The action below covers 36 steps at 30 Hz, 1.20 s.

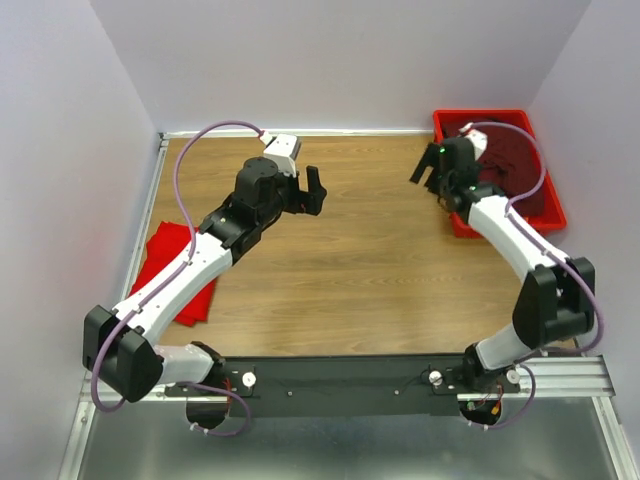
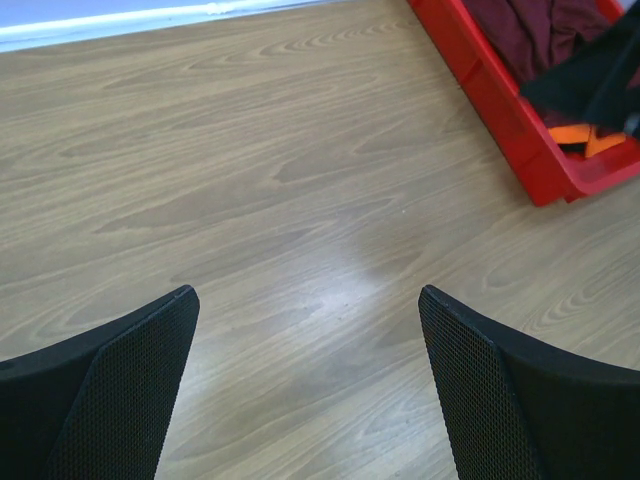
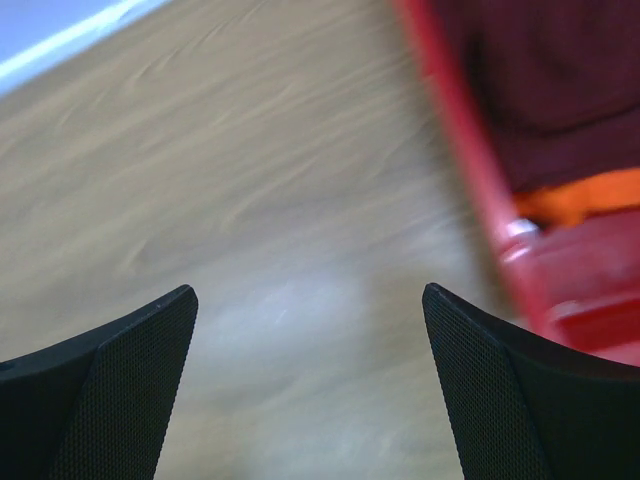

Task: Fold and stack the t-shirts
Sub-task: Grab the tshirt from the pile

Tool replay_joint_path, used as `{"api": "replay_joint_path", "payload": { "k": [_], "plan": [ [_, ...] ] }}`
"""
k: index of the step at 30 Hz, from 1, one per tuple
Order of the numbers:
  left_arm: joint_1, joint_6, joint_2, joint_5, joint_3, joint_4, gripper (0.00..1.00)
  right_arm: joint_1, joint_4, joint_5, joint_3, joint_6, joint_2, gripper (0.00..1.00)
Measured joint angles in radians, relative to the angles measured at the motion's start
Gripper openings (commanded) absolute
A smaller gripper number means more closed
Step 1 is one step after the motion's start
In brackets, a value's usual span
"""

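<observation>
A bright red t-shirt (image 1: 168, 272) lies folded at the table's left edge, partly under my left arm. A dark maroon t-shirt (image 1: 515, 160) lies crumpled in the red bin (image 1: 500, 115) at the back right; it also shows in the left wrist view (image 2: 525, 30) and the right wrist view (image 3: 560, 90). A bit of orange t-shirt (image 3: 580, 195) peeks out under it (image 2: 585, 138). My left gripper (image 1: 315, 190) is open and empty over bare wood (image 2: 305, 295). My right gripper (image 1: 428, 170) is open and empty just left of the bin (image 3: 310, 295).
The red bin's near wall (image 2: 500, 110) stands to the right of both grippers (image 3: 470, 160). My right arm (image 2: 590, 70) reaches over the bin. White walls close the table at the back and sides. Wood tabletop (image 1: 370, 260) lies between the arms.
</observation>
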Motion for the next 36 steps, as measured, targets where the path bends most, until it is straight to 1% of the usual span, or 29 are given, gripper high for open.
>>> {"api": "replay_joint_path", "payload": {
  "k": [4, 9, 14, 17, 20, 24, 25, 27, 28, 31, 33, 34, 36],
  "plan": [
    [0.0, 0.0, 0.005, -0.012, 0.0, -0.011, 0.98, -0.193, -0.001, -0.005, 0.138, 0.004, 0.146, 1.0],
    [0.0, 0.001, 0.005, -0.036, 0.0, -0.013, 0.98, -0.352, 0.0, -0.006, 0.298, 0.018, 0.312, 0.99],
    [0.0, 0.004, 0.006, -0.047, 0.0, -0.014, 0.98, -0.423, -0.001, -0.008, 0.41, 0.023, 0.458, 0.96],
    [0.0, 0.004, 0.006, -0.048, 0.004, -0.021, 0.98, -0.434, -0.003, -0.008, 0.424, 0.024, 0.504, 0.95],
    [0.0, 0.005, 0.011, -0.05, 0.013, -0.027, 0.98, -0.435, -0.012, -0.008, 0.424, 0.027, 0.525, 0.91],
    [0.0, 0.004, 0.019, -0.051, 0.016, -0.029, 0.98, -0.433, -0.012, -0.016, 0.427, 0.034, 0.539, 0.77],
    [0.0, 0.005, 0.021, -0.051, 0.016, -0.03, 0.98, -0.433, -0.013, -0.021, 0.429, 0.037, 0.544, 0.7],
    [0.0, 0.004, 0.027, -0.056, 0.016, -0.035, 0.98, -0.433, -0.012, -0.029, 0.432, 0.042, 0.555, 0.64],
    [0.0, 0.004, 0.029, -0.06, 0.016, -0.038, 0.98, -0.433, -0.013, -0.032, 0.432, 0.045, 0.561, 0.56],
    [0.0, 0.004, 0.03, -0.068, 0.016, -0.048, 0.98, -0.433, -0.013, -0.037, 0.432, 0.045, 0.567, 0.48],
    [0.0, 0.004, 0.03, -0.07, 0.016, -0.052, 0.98, -0.433, -0.013, -0.037, 0.432, 0.047, 0.567, 0.4],
    [0.0, 0.004, 0.03, -0.07, 0.016, -0.054, 0.98, -0.433, -0.014, -0.037, 0.434, 0.047, 0.567, 0.32],
    [0.0, 0.004, 0.031, -0.07, 0.016, -0.056, 0.98, -0.433, -0.017, -0.04, 0.438, 0.041, 0.567, 0.28]
  ]
}}
